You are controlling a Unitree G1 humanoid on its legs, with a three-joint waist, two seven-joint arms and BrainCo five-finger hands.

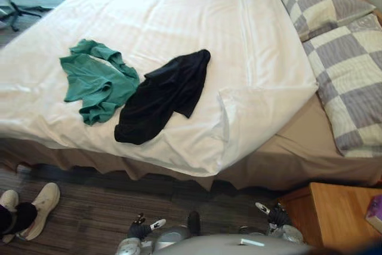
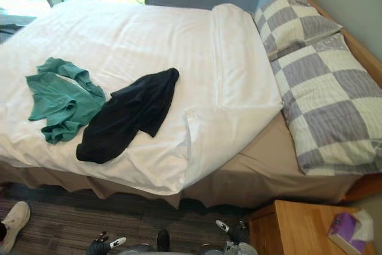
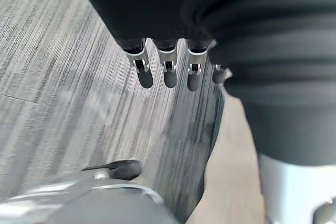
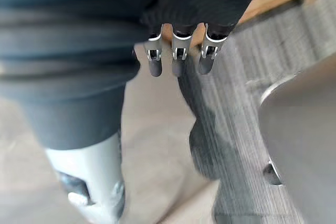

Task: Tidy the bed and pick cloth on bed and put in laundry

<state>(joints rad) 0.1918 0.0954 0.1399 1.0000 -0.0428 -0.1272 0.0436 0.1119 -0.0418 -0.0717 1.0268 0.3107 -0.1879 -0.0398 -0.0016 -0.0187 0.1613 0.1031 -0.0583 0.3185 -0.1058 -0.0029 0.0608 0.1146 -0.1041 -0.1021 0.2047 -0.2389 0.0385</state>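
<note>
While on bed, cloth beyond robot hand.

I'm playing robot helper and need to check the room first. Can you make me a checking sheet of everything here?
Surface: bed with white duvet, one corner folded back off tan sheet.
Job's things: green cloth and black cloth crumpled on the duvet, edges meeting.
Clutter: nothing seen.
Hands: left hand and right hand open, empty, hanging over the floor.
Cables: nothing seen.
Surroundings: checked pillows, wooden nightstand with purple box, person's shoes.
</note>
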